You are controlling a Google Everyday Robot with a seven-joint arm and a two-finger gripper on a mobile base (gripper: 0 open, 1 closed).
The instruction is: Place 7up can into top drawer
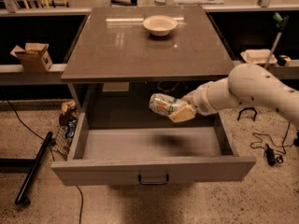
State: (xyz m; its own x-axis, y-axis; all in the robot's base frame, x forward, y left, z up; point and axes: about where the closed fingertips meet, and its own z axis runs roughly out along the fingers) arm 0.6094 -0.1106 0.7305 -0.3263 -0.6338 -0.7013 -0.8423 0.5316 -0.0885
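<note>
Camera view: looking down at the top drawer (154, 169), pulled out wide, dark handle (153, 180) sitting at the centre of its front panel. Hanging above the drawer's cavity, right of its middle: the gripper (181, 110), reaching in from the drawer's right side on a white arm (252, 87). Pinching the 7up can (163, 104) between the fingers (183, 114) (tan pad showing under the can's right end). Holding the can on its side, slightly tilted, up in the air over the drawer floor, not touching it. Throwing a dim shadow on the drawer floor beneath. Sitting on the table top (117, 50) behind and above the drawer: a white bowl (160, 24), near the far edge.
</note>
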